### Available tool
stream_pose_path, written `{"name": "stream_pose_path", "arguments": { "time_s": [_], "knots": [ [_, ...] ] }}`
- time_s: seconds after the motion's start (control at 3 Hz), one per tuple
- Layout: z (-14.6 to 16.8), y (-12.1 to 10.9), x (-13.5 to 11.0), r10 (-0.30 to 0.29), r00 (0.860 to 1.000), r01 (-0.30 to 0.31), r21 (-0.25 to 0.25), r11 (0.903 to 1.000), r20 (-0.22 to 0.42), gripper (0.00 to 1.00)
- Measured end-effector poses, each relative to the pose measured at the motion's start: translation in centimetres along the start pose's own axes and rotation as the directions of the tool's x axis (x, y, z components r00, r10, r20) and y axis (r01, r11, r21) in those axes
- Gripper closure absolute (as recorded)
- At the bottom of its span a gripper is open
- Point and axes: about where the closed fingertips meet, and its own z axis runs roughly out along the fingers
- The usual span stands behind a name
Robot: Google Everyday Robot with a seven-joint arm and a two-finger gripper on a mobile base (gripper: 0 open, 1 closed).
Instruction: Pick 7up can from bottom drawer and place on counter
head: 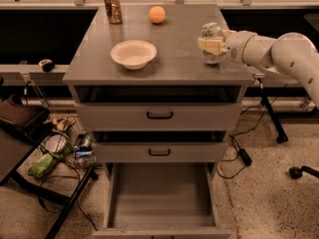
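The 7up can (211, 35) is pale and silvery with a shiny top. It stands upright over the right side of the grey counter (174, 59). My gripper (211, 46) reaches in from the right on a white arm and is opening around the can's middle. I cannot tell whether the can's base touches the counter. The bottom drawer (159, 198) is pulled open below, and its flat grey inside is bare.
A white bowl (133, 53) sits left of centre on the counter. A brown-gold can (112, 6) and an orange ball (157, 14) stand at the back. The two upper drawers (159, 116) are closed. Cables and clutter (55, 153) lie on the floor at left.
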Motion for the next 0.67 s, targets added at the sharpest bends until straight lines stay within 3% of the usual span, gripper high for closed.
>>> {"name": "stream_pose_path", "arguments": {
  "time_s": [0.67],
  "knots": [
    [0.00,0.00,0.00,0.000,1.000,0.000,0.000,1.0000,0.000,0.04]
  ]
}}
